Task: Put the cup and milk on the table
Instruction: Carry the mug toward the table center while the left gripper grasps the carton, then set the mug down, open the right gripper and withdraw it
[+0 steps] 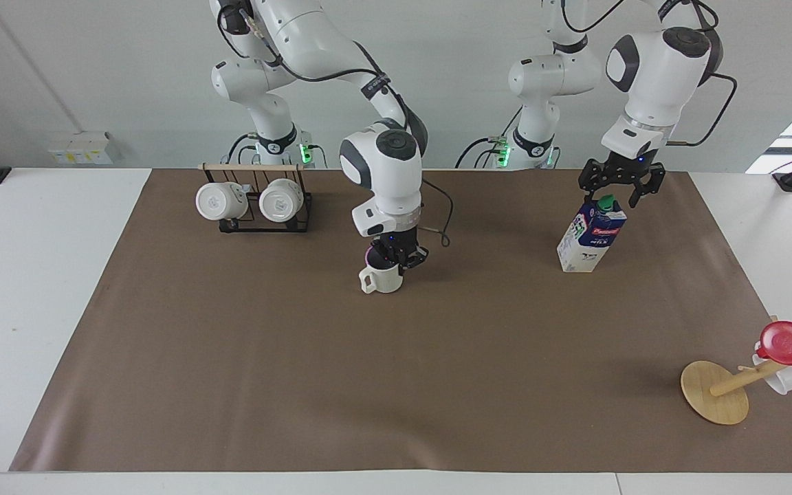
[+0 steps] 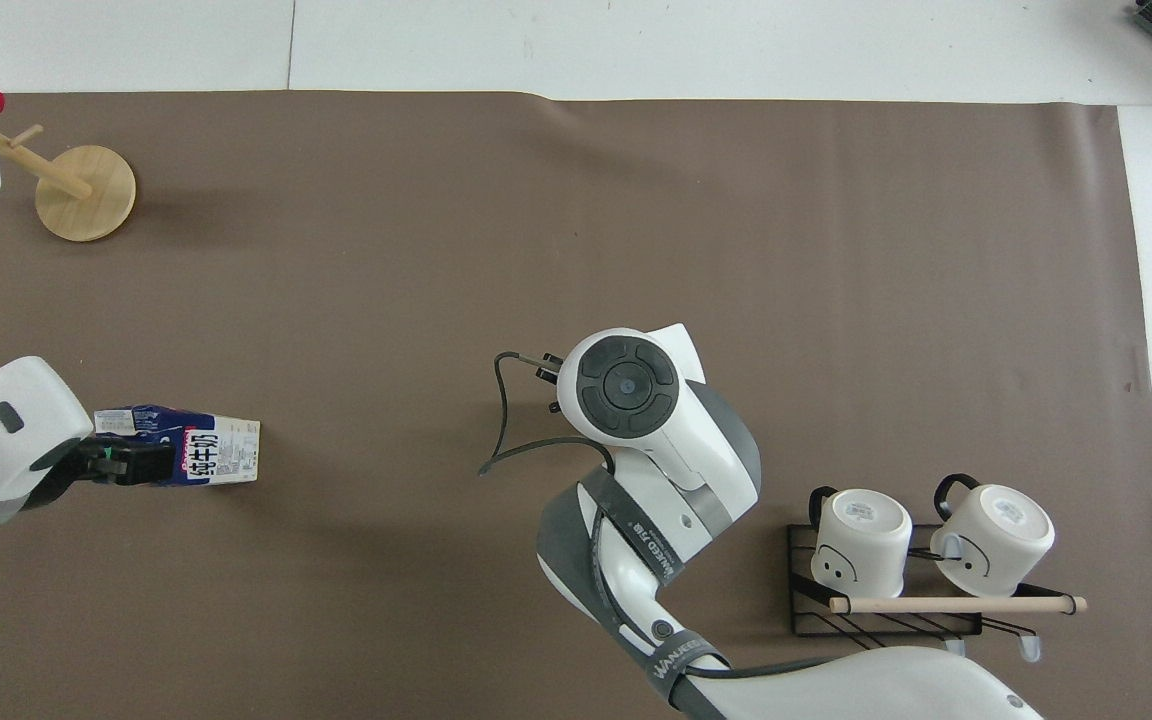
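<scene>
Already set down: cup (image 1: 383, 278) and milk (image 1: 590, 236) upright on bench (image 1: 396, 357). Left tool (image 1: 620, 194) spread apart above carton cap; right tool (image 1: 396, 258) at cup rim, grip undeterminable.

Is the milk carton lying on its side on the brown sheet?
No, the milk carton stands upright on the brown sheet, green cap on top.

Two arms bent down over the table, wrists vertical

The left gripper (image 1: 620, 190) hangs with its fingers spread wide toward the left arm's end. The right gripper (image 1: 396, 258) points straight down at mid-table, low over the surface; how its fingers stand cannot be told.
</scene>
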